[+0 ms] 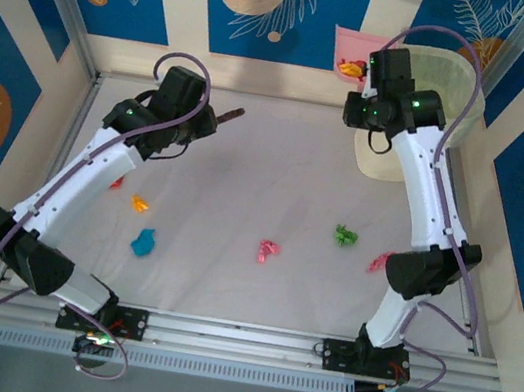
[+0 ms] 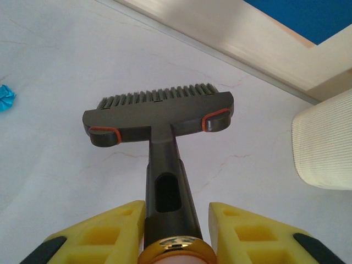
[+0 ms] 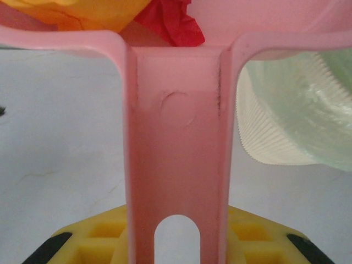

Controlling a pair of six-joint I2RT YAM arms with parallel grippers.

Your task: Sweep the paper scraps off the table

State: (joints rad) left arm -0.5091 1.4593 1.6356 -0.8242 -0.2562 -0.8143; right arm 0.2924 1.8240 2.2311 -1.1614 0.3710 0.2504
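Partly done: right fingers (image 3: 82, 239) clench the loaded pink dustpan (image 3: 176, 137) beside the bin (image 1: 440, 80); left fingers (image 2: 104, 234) grip the brush (image 2: 159, 113); several paper scraps (image 1: 268, 250) lie unswept on the tabletop (image 1: 246, 173).

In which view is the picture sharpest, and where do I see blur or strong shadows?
Top external view: soft, even light on the table, faint shadows, no glare. Left wrist view: the brush is sharpest, the yellow fingers at the bottom slightly soft. Right wrist view: the dustpan is very close and soft, the paper scraps in it blurred.
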